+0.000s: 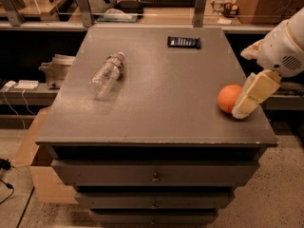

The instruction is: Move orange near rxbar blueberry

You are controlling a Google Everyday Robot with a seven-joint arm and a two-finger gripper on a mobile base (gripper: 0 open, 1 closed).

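Observation:
The orange (229,98) sits on the grey cabinet top (161,103) near its right front edge. The rxbar blueberry (184,42), a flat dark navy bar with pale lettering, lies at the far edge, right of the middle, well apart from the orange. My gripper (248,102) reaches in from the right on a white arm (284,49). Its cream-coloured tip is still in the air above the orange's right side and covers a little of it.
A clear plastic water bottle (106,74) lies on its side on the left half of the top. Drawers (154,177) face the front below. A shelf with clutter (142,8) runs behind. A cardboard box (40,175) stands on the floor at the left.

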